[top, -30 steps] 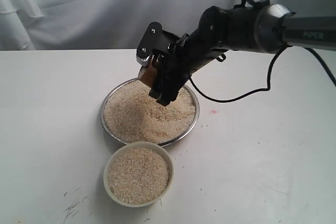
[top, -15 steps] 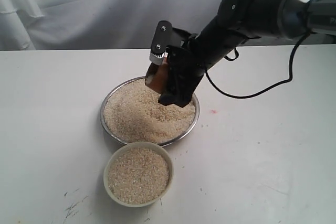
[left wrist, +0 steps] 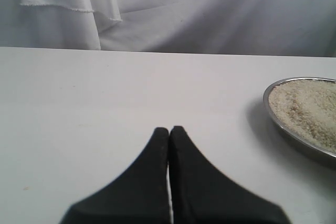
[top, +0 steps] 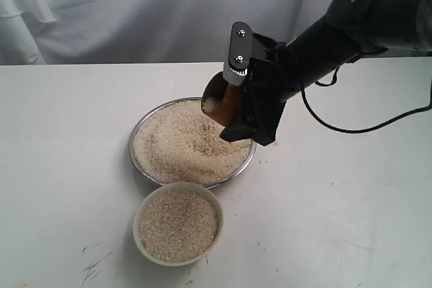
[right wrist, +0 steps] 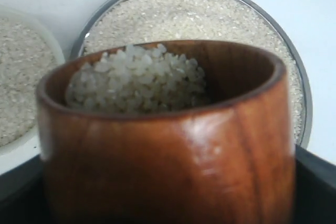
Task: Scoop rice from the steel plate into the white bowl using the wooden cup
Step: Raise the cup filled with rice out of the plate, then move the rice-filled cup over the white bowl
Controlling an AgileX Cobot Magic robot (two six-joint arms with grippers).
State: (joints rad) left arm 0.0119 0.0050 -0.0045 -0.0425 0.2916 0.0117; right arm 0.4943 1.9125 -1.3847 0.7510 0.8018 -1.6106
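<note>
Clamped between the wide-set fingers of the right end effector (top: pixel 235 109) — small barrel-shaped cup of glossy reddish-brown wood (top: pixel 217 101), tilted, loaded with off-white rice grains (right wrist: pixel 137 80), held over the far rim of the wide shiny steel plate (top: pixel 133 156). Just beside that plate on the white desk (top: pixel 67 133): small cream-white bowl (top: pixel 138 224), rice inside. Left end effector (left wrist: pixel 169 132) closed, empty — above the desk.

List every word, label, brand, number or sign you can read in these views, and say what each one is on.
None: no text can be read in any of the three views.
The wooden cup, the steel plate, the white bowl and the dark right arm show no lettering, label or number.
</note>
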